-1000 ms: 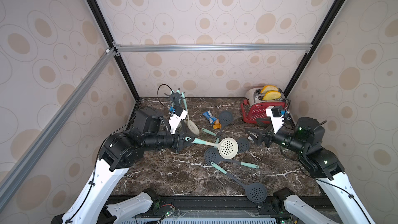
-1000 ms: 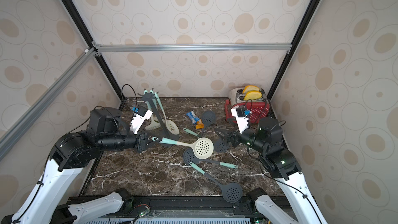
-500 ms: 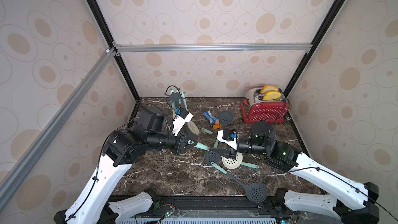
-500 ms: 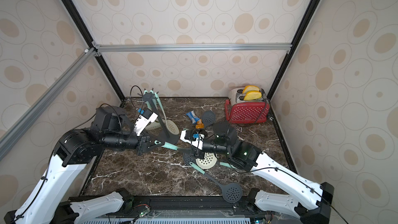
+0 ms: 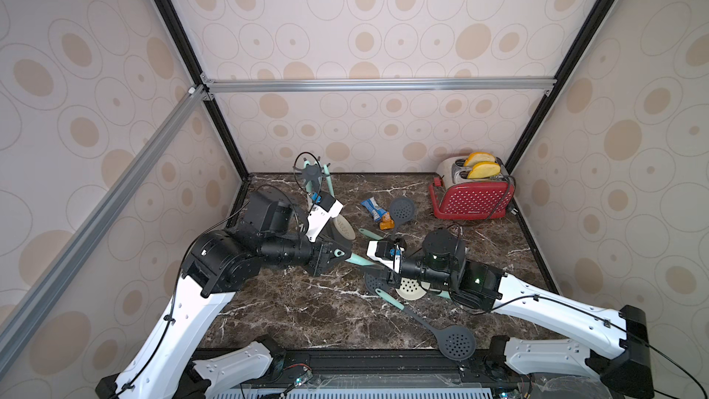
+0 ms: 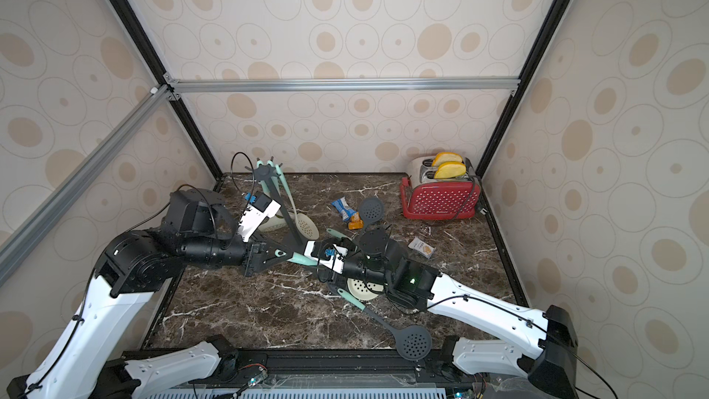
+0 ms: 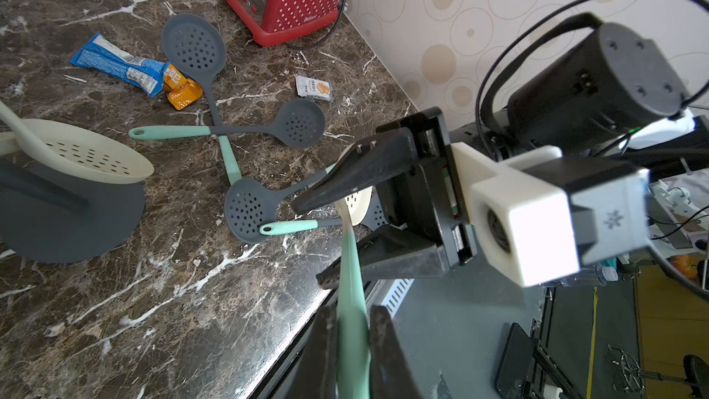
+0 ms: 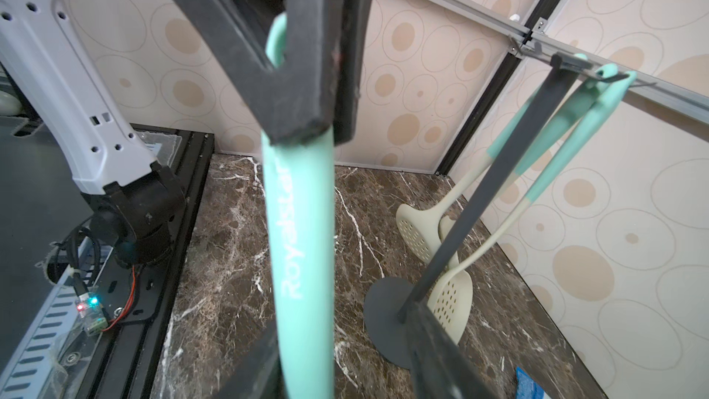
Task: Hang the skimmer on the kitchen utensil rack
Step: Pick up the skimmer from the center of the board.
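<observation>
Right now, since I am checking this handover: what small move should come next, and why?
Probably close the right gripper on the skimmer. Those jaws straddle the mint handle with a gap showing, while the left gripper is shut on the loop end, so it cannot safely let go yet.

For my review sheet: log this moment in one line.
left gripper: shut on skimmer handle | right gripper: open around handle | skimmer: not yet hung | rack: three utensils hung
</observation>
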Tool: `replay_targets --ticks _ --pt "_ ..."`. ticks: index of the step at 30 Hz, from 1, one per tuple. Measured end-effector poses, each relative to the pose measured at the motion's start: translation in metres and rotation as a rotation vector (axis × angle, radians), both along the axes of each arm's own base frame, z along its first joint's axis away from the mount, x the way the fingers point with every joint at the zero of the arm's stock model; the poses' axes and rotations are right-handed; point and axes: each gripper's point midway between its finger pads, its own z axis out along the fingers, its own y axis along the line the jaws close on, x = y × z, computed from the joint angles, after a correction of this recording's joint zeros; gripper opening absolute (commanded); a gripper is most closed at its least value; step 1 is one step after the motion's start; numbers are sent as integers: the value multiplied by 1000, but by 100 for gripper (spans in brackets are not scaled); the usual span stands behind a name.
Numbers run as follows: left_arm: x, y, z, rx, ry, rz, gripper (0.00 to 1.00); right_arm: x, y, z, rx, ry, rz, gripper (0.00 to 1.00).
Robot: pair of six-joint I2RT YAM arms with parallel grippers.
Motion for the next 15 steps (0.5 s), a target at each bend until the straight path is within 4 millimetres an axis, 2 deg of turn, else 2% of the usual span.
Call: replay_targets --ticks 6,15 --pt "1 -1 1 -4 -5 0 0 2 -4 -8 10 16 -29 40" --pt "3 -2 4 -13 -18 1 0 0 0 1 61 33 -26 36"
